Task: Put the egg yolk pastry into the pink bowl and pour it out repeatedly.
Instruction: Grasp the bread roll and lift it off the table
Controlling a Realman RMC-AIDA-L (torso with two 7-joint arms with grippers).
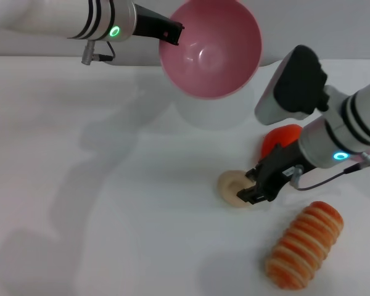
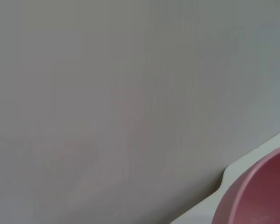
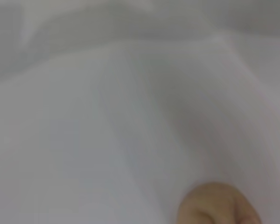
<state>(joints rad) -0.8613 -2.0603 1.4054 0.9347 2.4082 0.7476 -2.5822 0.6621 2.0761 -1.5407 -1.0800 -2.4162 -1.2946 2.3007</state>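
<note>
The pink bowl hangs in the air at the back, tipped so that its empty inside faces me. My left gripper is shut on its left rim. A piece of the bowl shows in the left wrist view. The egg yolk pastry lies on the white table right of centre. My right gripper is above the pastry's right side, its black fingers half open, not yet closed on it. The right wrist view shows the pastry close up.
An orange-and-cream striped bread roll lies at the front right. A red-orange round thing sits behind my right gripper, partly hidden by the arm. The white table stretches to the left.
</note>
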